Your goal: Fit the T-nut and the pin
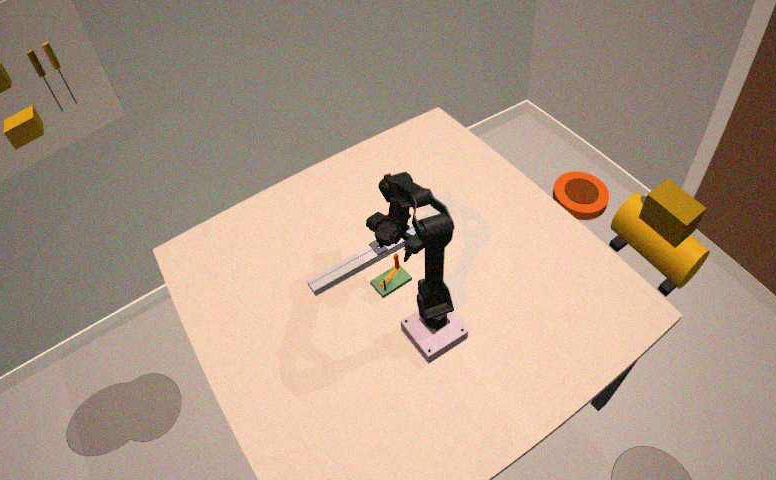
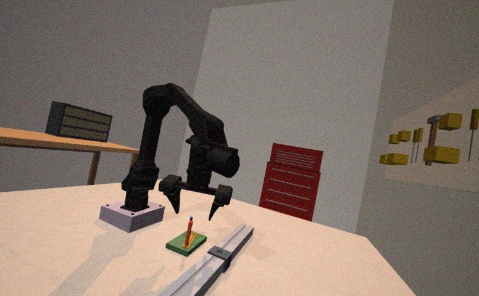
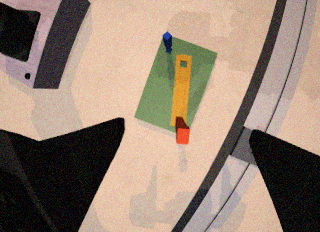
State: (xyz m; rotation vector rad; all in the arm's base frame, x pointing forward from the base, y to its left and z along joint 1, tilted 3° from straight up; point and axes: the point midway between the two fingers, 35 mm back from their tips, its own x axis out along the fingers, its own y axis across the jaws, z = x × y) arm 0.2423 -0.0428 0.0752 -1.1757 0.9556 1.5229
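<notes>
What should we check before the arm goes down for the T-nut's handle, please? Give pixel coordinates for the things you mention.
1. Jaws (image 1: 393, 251) (image 2: 193, 217) open with nothing between them: ok.
2. Orange handle (image 1: 396, 261) (image 2: 189, 233) (image 3: 183, 136) sticking up from the T-nut (image 1: 389, 276) (image 2: 192, 240) (image 3: 181, 89): ok.
3. T-nut on the green tray (image 1: 403, 279) (image 2: 178, 245) (image 3: 155, 99): ok.
4. Handle between the fingertips, ready to grip: not ok; the jaws are above it.
5. Blue pin (image 1: 384, 285) (image 2: 191, 218) (image 3: 167, 41) standing at the tray's other end, apart from the handle: ok.
6. Bracket (image 1: 378, 248) (image 2: 219, 252) (image 3: 243, 146) fixed firmly to the rail (image 1: 344, 270) (image 2: 241, 238) (image 3: 260, 99): cannot tell.
</notes>
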